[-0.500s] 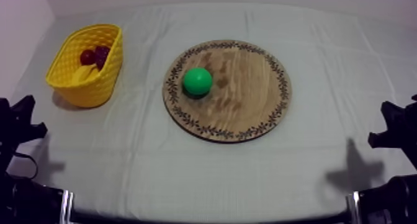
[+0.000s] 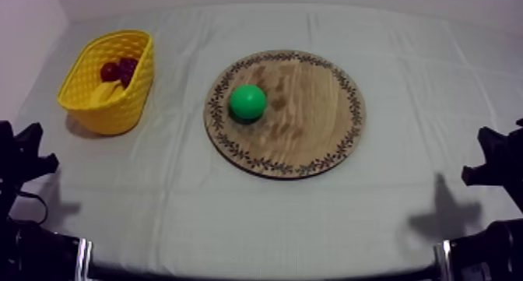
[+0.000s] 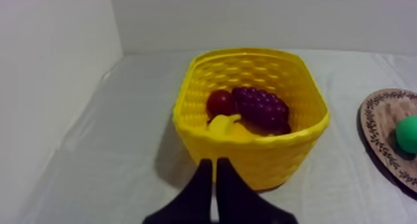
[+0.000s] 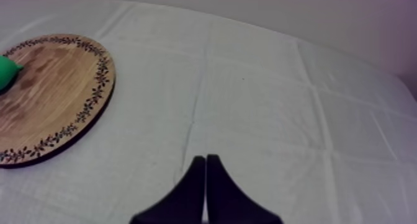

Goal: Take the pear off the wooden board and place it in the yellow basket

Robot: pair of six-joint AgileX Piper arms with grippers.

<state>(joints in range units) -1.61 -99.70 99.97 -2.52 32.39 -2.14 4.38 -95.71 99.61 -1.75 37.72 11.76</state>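
I am keeping my left claw (image 3: 215,161) narrow, its two fingers lying together as a wedge with nothing between them. Just ahead of its tips the basket (image 3: 273,157) is standing on the cloth (image 3: 112,158). Inside it, a banana (image 3: 224,125) is lying nearest the claw, with a small red fruit (image 3: 219,103) and grapes (image 3: 260,107) sitting side by side beyond it. Farther out, ahead and to the right of this claw, the board (image 2: 311,121) is lying flat, well apart from the basket.

I am holding my right claw (image 4: 205,157) narrow too, fingers pressed together on nothing and pointing over bare cloth. The board is lying ahead and to the left of it. The pear (image 2: 248,101) is resting on the board, on the part farthest from my right claw and nearest the basket, well apart from both claws.
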